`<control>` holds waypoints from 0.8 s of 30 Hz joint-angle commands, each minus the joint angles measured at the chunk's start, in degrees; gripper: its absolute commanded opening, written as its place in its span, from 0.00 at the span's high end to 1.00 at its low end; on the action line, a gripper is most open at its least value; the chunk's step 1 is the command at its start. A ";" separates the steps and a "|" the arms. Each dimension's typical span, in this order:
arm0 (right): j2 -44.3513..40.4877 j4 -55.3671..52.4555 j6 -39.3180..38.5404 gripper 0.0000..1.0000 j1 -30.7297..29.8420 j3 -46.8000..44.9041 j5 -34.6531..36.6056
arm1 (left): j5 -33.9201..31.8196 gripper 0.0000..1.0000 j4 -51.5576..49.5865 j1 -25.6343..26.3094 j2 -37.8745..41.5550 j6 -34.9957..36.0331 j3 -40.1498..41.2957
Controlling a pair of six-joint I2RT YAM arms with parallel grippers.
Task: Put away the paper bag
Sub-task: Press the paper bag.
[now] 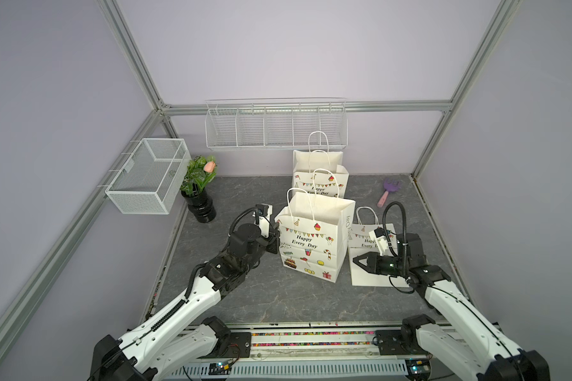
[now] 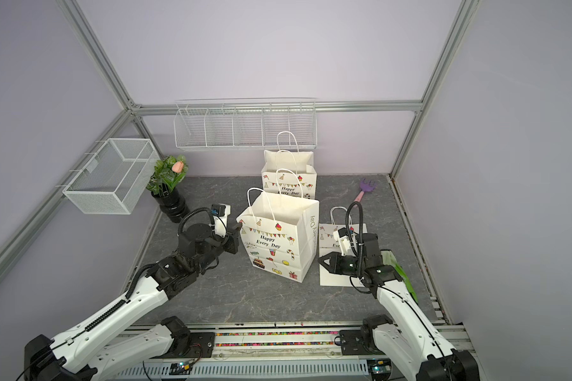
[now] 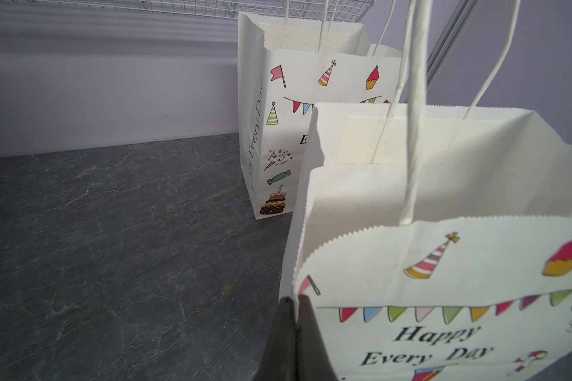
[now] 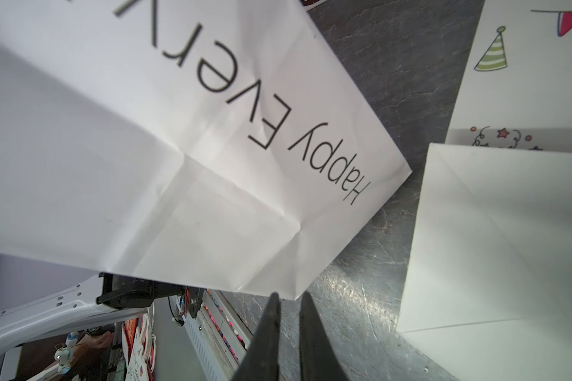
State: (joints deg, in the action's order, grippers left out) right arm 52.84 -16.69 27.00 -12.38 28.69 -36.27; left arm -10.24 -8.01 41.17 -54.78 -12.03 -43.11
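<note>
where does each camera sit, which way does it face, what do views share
Top views: high at the front, facing down toward the back wall; both arms, left gripper and right gripper show.
Left wrist: on the left arm, along its fingers pinching a corner of the standing white party-print paper bag.
Right wrist: on the right arm, past its fingers at that bag's lettered side.
Shared: all show that bag and the grey marbled table.

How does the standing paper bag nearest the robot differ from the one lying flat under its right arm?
The standing bag is upright with its mouth open; the flat bag lies folded on the table. The left gripper pinches the standing bag's rim corner; nothing grips the flat bag. Both are white with the same Happy Every Day party print.
</note>
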 commanded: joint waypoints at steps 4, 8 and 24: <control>7.31 6.01 0.24 0.92 0.02 1.20 -1.08 | 0.58 1.00 0.80 -0.43 -0.86 -1.06 1.17; 10.07 6.76 -0.12 0.93 -1.57 2.59 -0.55 | 1.31 1.00 1.20 -0.39 -1.09 -1.05 1.18; 20.53 19.68 4.83 0.93 -7.99 3.51 7.42 | 4.11 1.00 2.47 -0.39 -2.06 -1.34 1.19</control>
State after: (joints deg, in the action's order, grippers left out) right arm 71.83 -2.00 29.58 -19.59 31.94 -31.68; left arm -7.01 -5.89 41.15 -56.34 -12.45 -42.78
